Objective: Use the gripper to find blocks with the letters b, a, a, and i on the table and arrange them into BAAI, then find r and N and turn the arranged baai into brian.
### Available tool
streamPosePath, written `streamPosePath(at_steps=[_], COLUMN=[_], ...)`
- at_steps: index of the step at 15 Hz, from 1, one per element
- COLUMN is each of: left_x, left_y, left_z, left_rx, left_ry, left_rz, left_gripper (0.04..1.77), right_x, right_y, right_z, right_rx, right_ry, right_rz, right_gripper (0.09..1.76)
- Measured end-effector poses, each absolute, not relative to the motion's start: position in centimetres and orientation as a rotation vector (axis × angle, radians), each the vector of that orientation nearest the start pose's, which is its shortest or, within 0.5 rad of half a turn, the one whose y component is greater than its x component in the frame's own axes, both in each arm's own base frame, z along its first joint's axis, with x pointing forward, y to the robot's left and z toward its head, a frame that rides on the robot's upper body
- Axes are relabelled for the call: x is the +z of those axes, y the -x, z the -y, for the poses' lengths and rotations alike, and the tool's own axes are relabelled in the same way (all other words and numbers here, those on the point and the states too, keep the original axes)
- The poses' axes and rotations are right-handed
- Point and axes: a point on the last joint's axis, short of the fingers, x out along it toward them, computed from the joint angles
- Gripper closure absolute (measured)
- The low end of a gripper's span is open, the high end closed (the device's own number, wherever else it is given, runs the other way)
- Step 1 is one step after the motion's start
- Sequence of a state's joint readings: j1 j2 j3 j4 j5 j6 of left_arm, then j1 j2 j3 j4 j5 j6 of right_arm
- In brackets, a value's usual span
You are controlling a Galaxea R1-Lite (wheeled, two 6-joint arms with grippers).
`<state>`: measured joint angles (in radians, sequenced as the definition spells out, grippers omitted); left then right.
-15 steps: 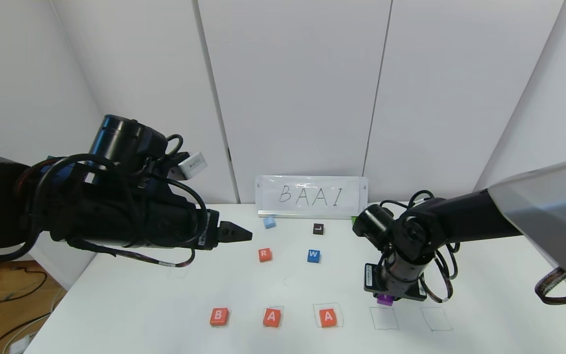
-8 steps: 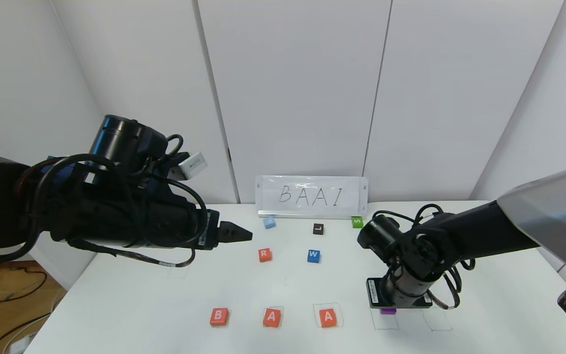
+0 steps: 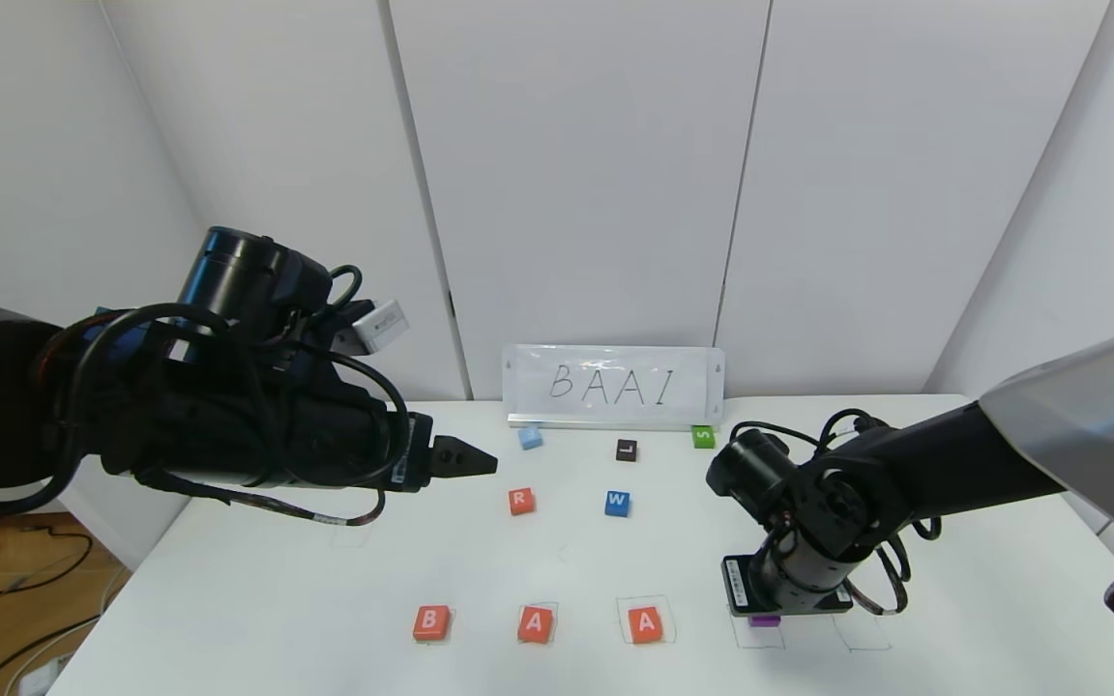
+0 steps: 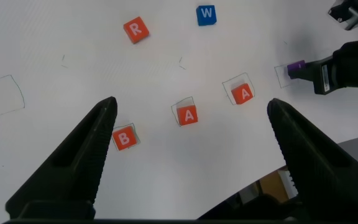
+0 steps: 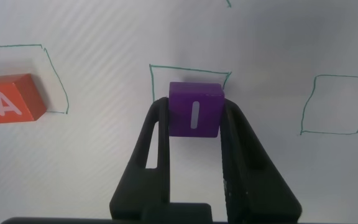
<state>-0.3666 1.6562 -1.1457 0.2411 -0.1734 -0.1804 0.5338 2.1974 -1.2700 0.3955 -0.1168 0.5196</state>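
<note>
Three orange-red cubes sit in a row near the front edge of the white table point(image 3: 257, 599): B point(image 3: 431, 623), A point(image 3: 535, 623) and A point(image 3: 645, 623). They also show in the left wrist view as B point(image 4: 123, 138), A point(image 4: 188, 114) and A point(image 4: 243, 94). My right gripper point(image 5: 194, 118) is shut on the purple I cube point(image 5: 195, 109) and holds it low over the pen-drawn square point(image 3: 756, 633) right of the second A. In the head view only the cube's edge point(image 3: 763, 621) shows under the gripper. The orange-red R cube point(image 3: 520, 501) lies farther back. My left gripper point(image 3: 465, 460) is open, raised at the left.
A blue W cube point(image 3: 618, 503), a black L cube point(image 3: 626, 449), a green cube point(image 3: 703, 437) and a light blue cube point(image 3: 530, 437) lie near a whiteboard sign reading BAAI point(image 3: 613, 387). Another drawn square point(image 3: 859, 633) lies at the far right.
My right gripper has carried the purple I cube toward the front edge and lower, down to the drawn square right of the second A. The left arm has not moved.
</note>
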Motion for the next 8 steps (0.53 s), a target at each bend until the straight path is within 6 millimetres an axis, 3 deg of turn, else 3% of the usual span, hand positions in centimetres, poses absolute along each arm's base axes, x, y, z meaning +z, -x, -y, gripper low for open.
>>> streamPosePath(at_steps=[8], left_x=[20.97], left_y=[-26.89], left_z=[10.74], left_rx=[-0.443], left_ry=[0.093], left_rz=[-0.799], left_gripper=[0.09], right_x=[4.57], right_y=[-31.22], right_z=[-18.90], right_rx=[0.030], right_ry=[-0.006], right_rz=[-1.316], right_gripper=[1.31])
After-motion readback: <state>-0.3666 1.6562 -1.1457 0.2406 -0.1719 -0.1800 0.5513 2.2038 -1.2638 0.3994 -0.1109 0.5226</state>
